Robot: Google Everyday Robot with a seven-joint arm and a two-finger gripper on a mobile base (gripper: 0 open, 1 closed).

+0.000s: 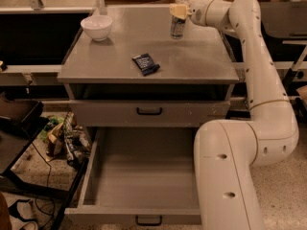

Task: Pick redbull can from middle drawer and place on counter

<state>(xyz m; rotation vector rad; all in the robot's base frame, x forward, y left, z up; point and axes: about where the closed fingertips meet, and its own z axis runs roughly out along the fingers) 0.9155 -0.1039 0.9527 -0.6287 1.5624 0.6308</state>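
The redbull can (177, 28) stands upright at the back right of the counter (115, 56), its base at or just above the surface. My gripper (178, 11) reaches in from the right and is shut on the can's top. The middle drawer (144, 176) is pulled far out below, and its flat bottom shows nothing in it. Its small black handle (147, 220) is at the lower edge of the view.
A white bowl (96, 27) sits at the counter's back left. A dark blue flat packet (146, 63) lies near the counter's middle. A closed drawer front (148, 112) is above the open drawer. My arm (230, 171) covers the open drawer's right side. Floor clutter (64, 138) lies on the left.
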